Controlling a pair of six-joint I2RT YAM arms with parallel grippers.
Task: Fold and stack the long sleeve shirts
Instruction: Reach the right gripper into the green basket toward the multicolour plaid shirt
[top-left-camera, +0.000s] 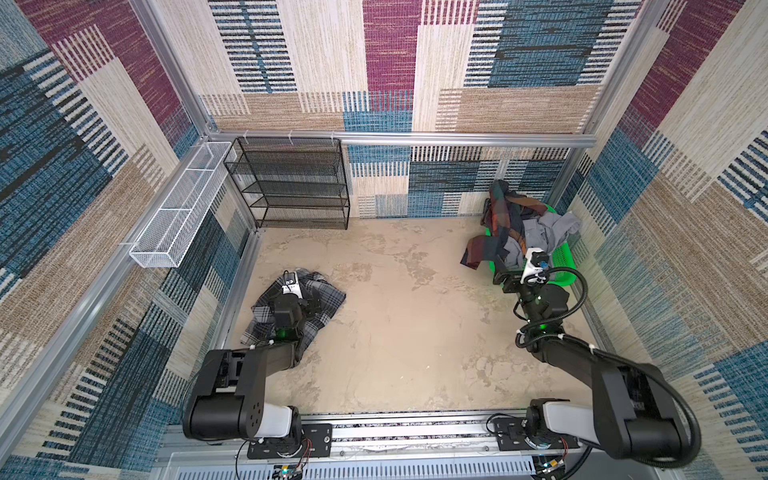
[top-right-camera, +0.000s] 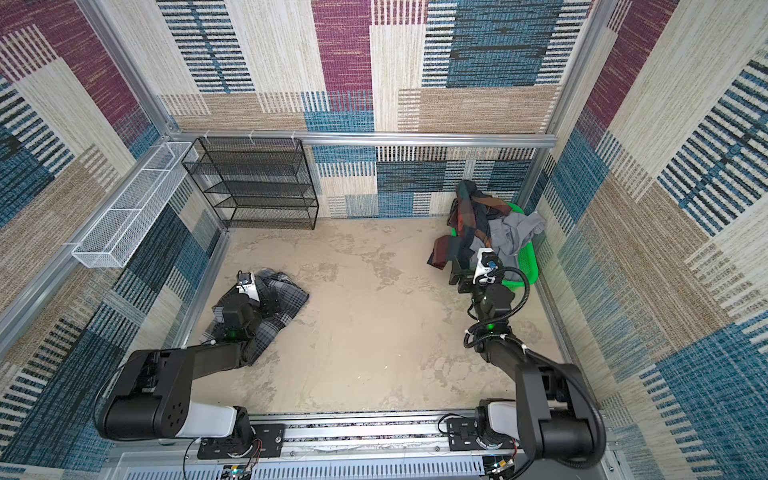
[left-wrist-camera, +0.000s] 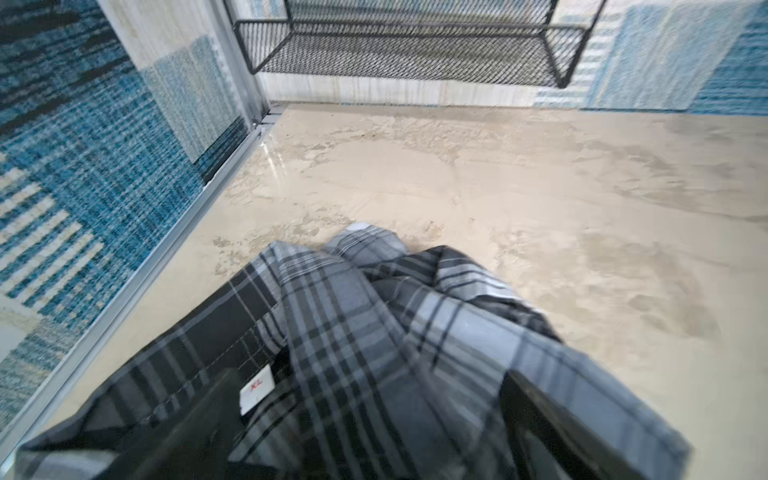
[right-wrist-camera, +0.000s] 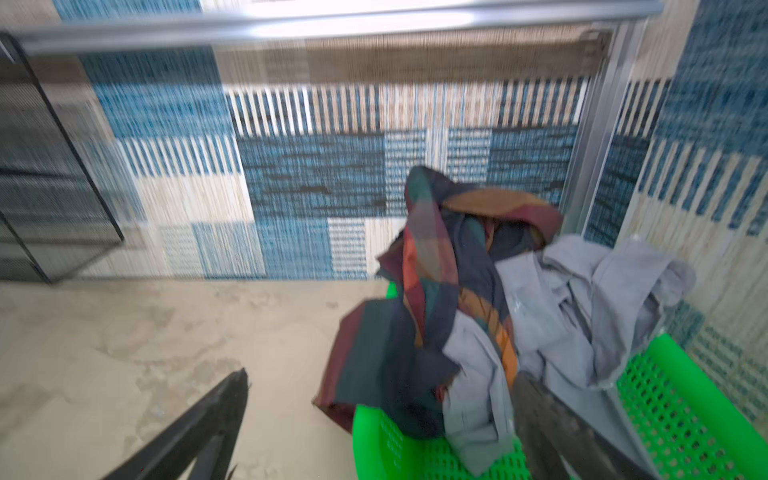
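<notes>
We see the left pincer (top-left-camera: 311, 301) released above the crumpled grey plaid shirt (top-left-camera: 328, 303) lying left on the bench (top-left-camera: 415, 332), and the right pincer (top-left-camera: 503, 277), also released, at the green basket (top-left-camera: 566, 257) holding the colourful plaid shirt (top-left-camera: 498, 216).

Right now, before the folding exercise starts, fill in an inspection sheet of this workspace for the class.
Surface: beige mottled table.
Job's things: grey plaid shirt crumpled at left; multicolour plaid shirt draped over the green basket, beside a plain grey garment.
Clutter: black mesh shelf at the back; white mesh tray on the left wall.
Grippers: left gripper open over the grey plaid shirt; right gripper open at the basket.
Cables: black hose loops by the right wrist.
Surroundings: patterned woven walls, aluminium frame.
</notes>
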